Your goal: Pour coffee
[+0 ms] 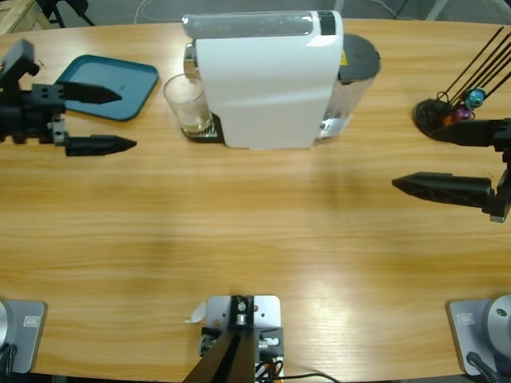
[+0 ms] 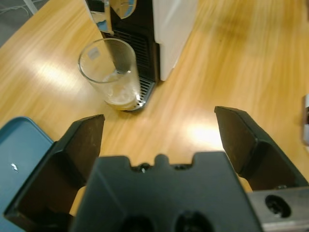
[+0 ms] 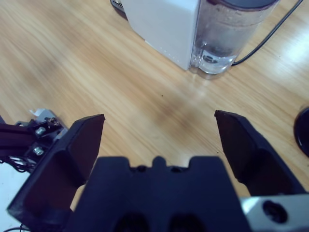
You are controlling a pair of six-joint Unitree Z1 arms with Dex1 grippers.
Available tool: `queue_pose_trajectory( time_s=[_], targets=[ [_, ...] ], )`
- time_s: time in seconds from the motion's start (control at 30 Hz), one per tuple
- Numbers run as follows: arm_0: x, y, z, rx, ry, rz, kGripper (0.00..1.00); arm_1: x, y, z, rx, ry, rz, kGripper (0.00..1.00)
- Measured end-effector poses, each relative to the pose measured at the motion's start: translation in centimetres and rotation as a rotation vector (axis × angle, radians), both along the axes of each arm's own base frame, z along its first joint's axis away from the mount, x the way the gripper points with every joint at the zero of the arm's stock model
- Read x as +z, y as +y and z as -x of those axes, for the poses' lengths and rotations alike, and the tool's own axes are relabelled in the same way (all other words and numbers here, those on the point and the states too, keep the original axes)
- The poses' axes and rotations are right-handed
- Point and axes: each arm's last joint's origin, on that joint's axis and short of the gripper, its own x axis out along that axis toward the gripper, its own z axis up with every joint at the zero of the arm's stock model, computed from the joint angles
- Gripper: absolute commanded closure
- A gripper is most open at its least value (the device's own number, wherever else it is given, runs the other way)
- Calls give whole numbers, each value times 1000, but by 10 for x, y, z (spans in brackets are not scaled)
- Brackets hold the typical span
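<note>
Spanning every view, a long wooden desk [image 1: 263, 231]. Standing at its far edge, ahead of both end effectors, a white coffee machine [image 1: 267, 80] with a clear water tank [image 3: 227, 36] at its rear, upper part cut off in both wrist views. Lying beside the left end effector [image 1: 112, 120], partly under one jaw, a teal tray [image 1: 120, 84]. Resting on the machine's black drip grate, straight ahead of the left end effector and well apart from it, a small clear glass tumbler [image 2: 113, 75], upright. Pooling in its bottom, the coffee [image 2: 120, 100]: a thin pale amber layer, hard to make out from above. Left end effector spread wide, holding nothing, touching nothing. Right end effector [image 1: 463, 155] likewise spread wide and empty, near a black capsule stand [image 1: 439, 116] with coloured capsules too small to read.
</note>
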Motion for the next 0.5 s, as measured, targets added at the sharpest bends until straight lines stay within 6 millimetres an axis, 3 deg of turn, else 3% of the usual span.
queue_pose_trajectory(
  time_s=[0.13, 0.5],
  targets=[
    [-6, -7, -24, -33, -30, -29, 4, -1, -1, 1, 5, 17, 9, 0],
    [-25, -24, -64, -85, -79, 16, 4, -2, -1, 2, 7, 31, 17, 0]
  ],
)
